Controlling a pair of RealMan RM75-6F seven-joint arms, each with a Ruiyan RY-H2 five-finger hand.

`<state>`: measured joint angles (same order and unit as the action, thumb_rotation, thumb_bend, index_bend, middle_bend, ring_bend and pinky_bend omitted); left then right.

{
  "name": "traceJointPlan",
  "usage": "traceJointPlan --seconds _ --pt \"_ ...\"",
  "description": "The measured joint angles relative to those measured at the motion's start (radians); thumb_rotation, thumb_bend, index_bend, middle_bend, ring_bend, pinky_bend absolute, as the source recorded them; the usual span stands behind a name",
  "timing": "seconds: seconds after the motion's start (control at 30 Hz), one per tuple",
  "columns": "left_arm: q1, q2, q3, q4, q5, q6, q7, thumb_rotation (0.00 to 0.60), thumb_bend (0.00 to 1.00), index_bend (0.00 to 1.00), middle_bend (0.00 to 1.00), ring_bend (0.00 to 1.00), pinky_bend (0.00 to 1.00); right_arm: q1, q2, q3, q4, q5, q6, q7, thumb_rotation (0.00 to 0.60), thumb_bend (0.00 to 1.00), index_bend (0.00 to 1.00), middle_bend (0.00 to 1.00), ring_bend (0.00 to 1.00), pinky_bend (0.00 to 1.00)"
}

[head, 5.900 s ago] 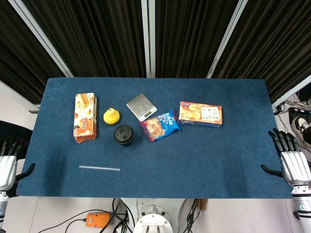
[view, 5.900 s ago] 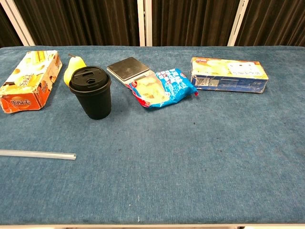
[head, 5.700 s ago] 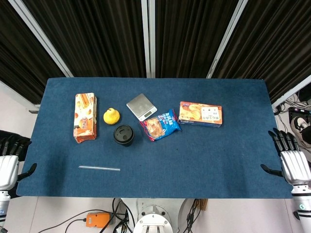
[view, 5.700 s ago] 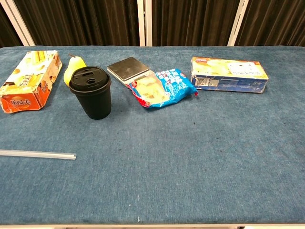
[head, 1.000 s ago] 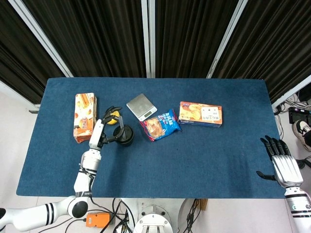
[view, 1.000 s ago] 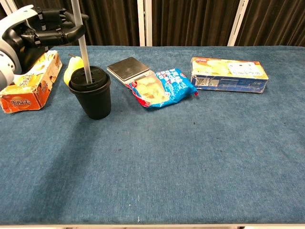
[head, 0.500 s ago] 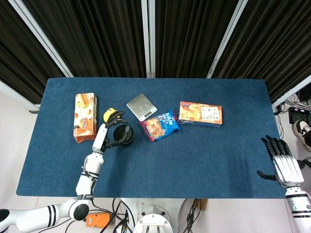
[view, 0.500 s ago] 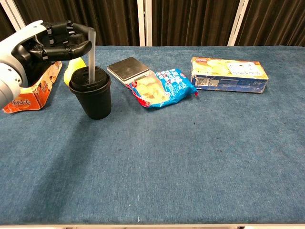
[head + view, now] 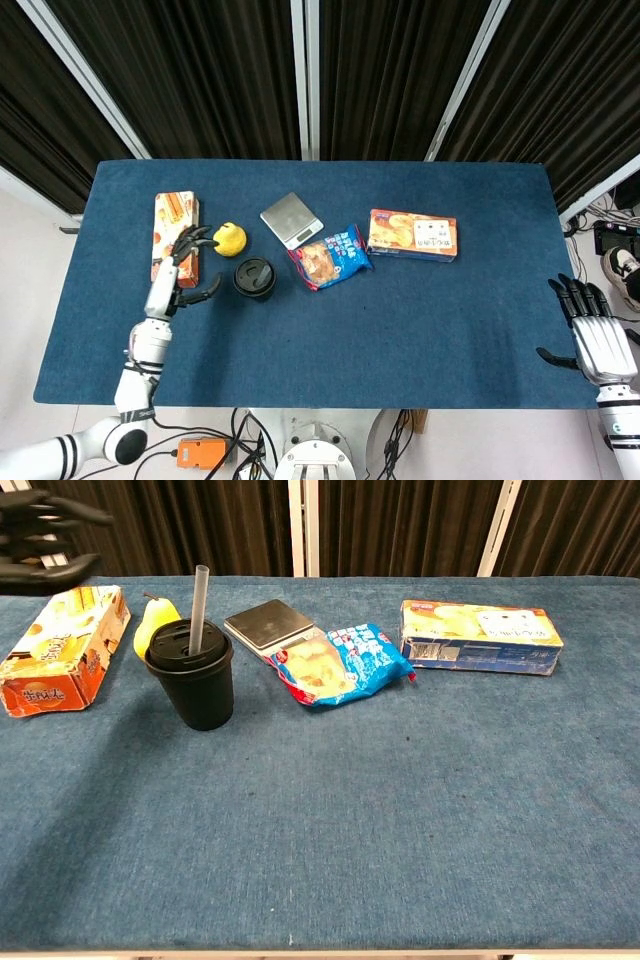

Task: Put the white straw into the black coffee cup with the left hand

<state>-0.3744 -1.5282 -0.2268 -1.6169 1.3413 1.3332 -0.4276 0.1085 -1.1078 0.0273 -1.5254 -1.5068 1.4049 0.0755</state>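
The black coffee cup [image 9: 254, 278] [image 9: 190, 676] stands upright on the blue table, left of centre. The white straw [image 9: 198, 610] stands in the cup's lid, leaning slightly; from the head view it is hard to make out. My left hand [image 9: 183, 264] [image 9: 38, 540] hovers to the left of the cup, apart from it, fingers spread and empty. My right hand [image 9: 600, 338] hangs off the table's right edge, fingers apart, holding nothing.
An orange snack box [image 9: 173, 255] lies left of the cup, under my left hand. A yellow pear [image 9: 230, 239] sits just behind the cup. A small scale [image 9: 291, 219], a blue snack bag [image 9: 329, 256] and a long biscuit box [image 9: 412, 234] lie to the right.
My left hand has let go of the straw and drawn back to the left, away from the cup. The straw now stands alone in the lid. The right hand barely moved.
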Motion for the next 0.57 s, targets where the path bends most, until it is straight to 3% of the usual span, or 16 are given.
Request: traceJointPlan --seconds 0.2,0.4,0.57 --pt "0.104 0.184 0.055 0.042 -0.004 0.07 0.154 0.6 0.27 0.3 0.15 0.0 0.0 -0.013 0.005 0.009 0.01 -0.011 0.043 0.04 0.6 0.2 0.0 0.07 0.0 0.03" --pt "0.204 0.3 0.156 0.114 0.01 0.117 0.31 0.6 0.21 0.26 0.15 0.0 0.0 -0.015 0.003 0.008 0.029 -0.046 0.066 0.09 0.6 0.2 0.0 0.07 0.0 0.03" --pt "0.292 0.343 0.22 0.13 0.026 0.169 0.33 0.6 0.2 0.26 0.15 0.0 0.0 -0.016 -0.004 0.004 0.033 -0.068 0.081 0.098 0.6 0.2 0.0 0.07 0.0 0.03"
